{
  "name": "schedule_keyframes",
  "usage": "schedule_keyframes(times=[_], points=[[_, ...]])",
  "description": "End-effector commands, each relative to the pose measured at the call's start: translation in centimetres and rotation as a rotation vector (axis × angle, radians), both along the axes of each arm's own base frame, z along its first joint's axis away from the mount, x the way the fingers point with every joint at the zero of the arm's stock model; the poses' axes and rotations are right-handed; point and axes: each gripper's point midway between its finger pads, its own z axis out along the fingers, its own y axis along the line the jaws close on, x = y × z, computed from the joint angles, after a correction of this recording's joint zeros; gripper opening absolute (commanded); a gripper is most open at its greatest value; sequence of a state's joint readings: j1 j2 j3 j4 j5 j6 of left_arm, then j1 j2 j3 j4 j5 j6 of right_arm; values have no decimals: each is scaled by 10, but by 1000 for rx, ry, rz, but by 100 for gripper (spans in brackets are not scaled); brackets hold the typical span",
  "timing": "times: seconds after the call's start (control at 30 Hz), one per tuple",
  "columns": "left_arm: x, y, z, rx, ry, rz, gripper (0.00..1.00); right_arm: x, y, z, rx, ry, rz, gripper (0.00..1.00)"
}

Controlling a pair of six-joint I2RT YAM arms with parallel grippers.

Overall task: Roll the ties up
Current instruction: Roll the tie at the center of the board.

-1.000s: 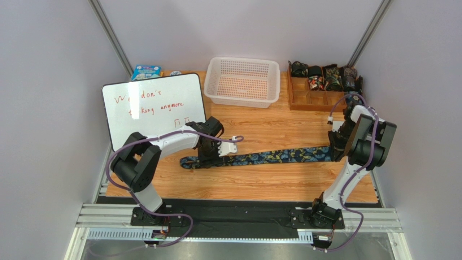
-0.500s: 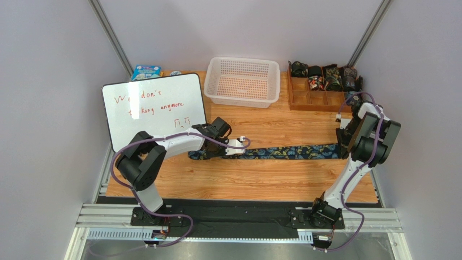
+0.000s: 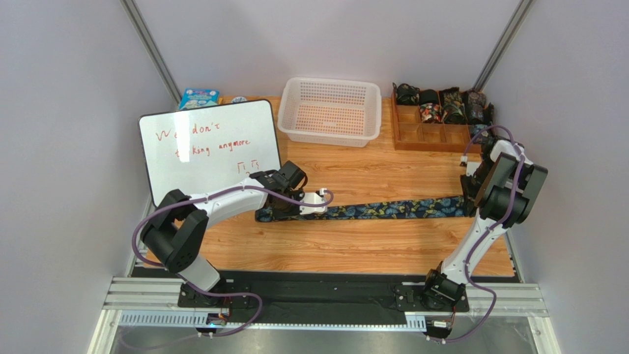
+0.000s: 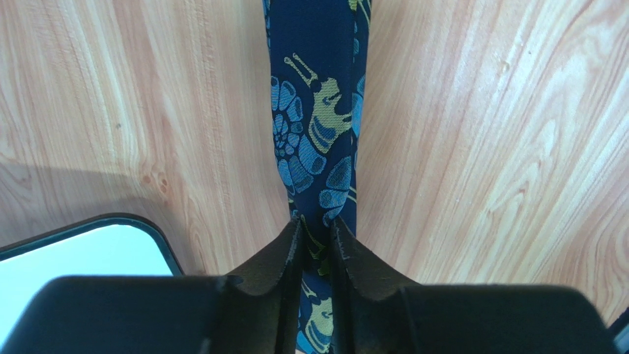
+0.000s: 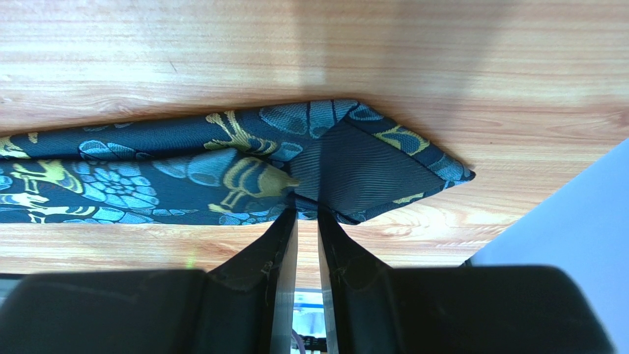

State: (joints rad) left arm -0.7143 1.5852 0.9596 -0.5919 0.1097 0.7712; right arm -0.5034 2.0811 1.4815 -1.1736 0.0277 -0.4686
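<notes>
Left gripper (image 4: 316, 230) pinches the tie (image 4: 317, 133) on its narrow part; right gripper (image 5: 306, 214) clamps the wide pointed end. Tie lies flat, stretched straight across the wooden table (image 3: 354, 247) between both arms, white basket (image 3: 331, 110) behind it, whiteboard (image 3: 210, 147) just beside its left end.

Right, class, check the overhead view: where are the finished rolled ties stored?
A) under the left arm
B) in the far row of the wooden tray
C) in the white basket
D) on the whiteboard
B: the rolled ties sit in the far compartments of the wooden tray; none show in the white basket.
</notes>
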Motion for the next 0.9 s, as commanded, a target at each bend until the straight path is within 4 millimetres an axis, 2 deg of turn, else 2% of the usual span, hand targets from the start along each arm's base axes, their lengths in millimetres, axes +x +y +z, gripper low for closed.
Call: schedule_keyframes(times=[0.0,0.1,0.23,0.27,0.33,0.43,0.5,0.6,0.63,0.7,0.73,0.8,0.87], points=[[-13,14,-3,32,31,-32,23,24,-25,-24,-68,-78,19,22],[-15,19,-9,53,42,-32,32,22,-25,-23,-66,-77,25,22],[-14,28,-13,85,29,-22,33,20,-28,-18,-69,-84,34,22],[-15,29,-14,85,28,-27,37,21,-28,-14,-64,-95,40,22],[-15,26,-4,53,9,-26,54,19,-27,-6,-45,-107,66,25],[-11,11,19,-34,-10,-10,63,26,-15,26,-7,-204,107,32],[-3,5,33,-61,-31,16,63,30,-2,44,41,-249,124,35],[1,5,41,-75,-29,43,63,38,18,69,70,-309,161,36],[0,7,43,-79,-21,57,62,42,30,76,87,-334,175,36],[-1,10,44,-79,-17,62,60,44,45,80,107,-338,186,36],[-2,13,44,-73,-17,59,57,45,59,81,125,-339,206,36],[-7,22,34,-41,-8,65,51,51,83,80,158,-346,223,36],[-7,36,23,7,-11,89,45,53,97,71,168,-335,227,36]])
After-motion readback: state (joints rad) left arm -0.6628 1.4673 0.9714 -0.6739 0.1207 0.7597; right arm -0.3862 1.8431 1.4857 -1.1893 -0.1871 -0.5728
